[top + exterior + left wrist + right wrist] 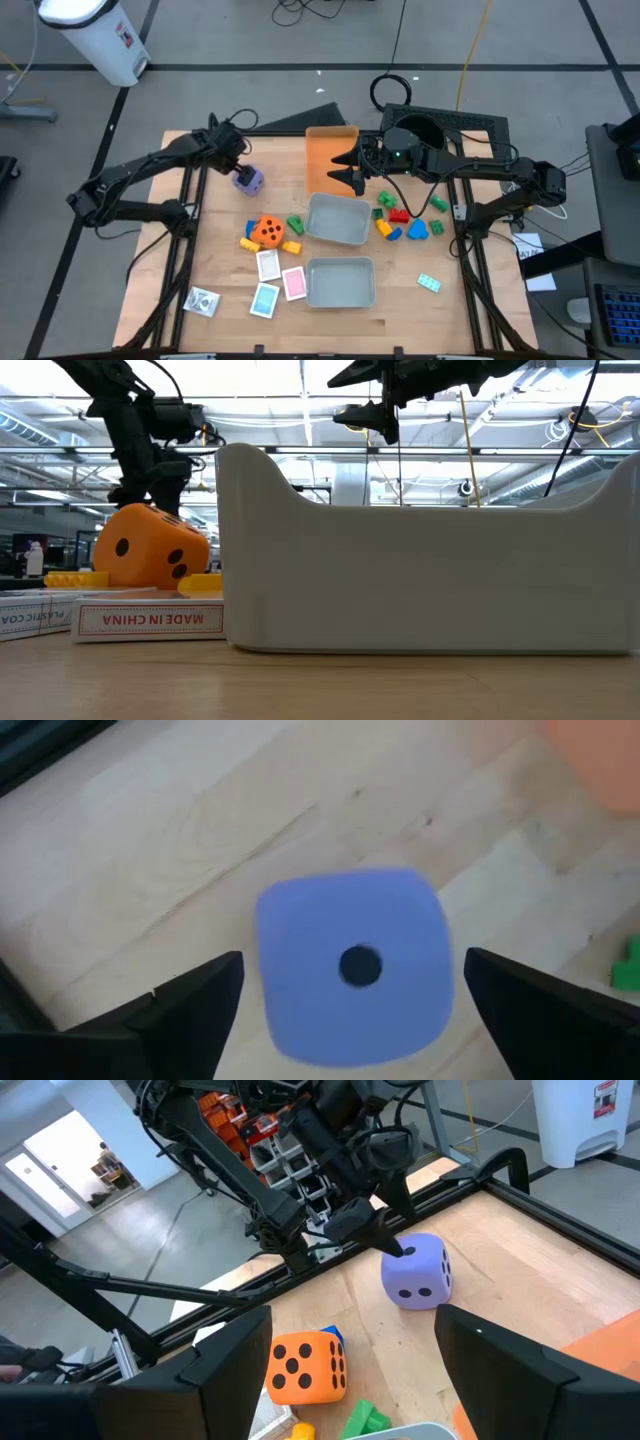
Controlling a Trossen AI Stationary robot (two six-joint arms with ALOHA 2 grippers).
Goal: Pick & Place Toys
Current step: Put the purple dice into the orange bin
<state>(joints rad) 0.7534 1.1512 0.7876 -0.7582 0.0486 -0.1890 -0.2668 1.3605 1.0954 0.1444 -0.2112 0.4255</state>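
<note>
The left gripper [243,170] hovered over the purple die [249,180], fingers spread clear of its sides, far-left on the table [175,250]. Bare wood lay around the die. The right gripper [340,168] waited spread above the orange tray [325,145].

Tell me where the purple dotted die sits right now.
In the high view the purple dotted die rests on the wooden table left of the flat orange tray, up-left of the orange dotted die, with the open left gripper directly over it.
</note>
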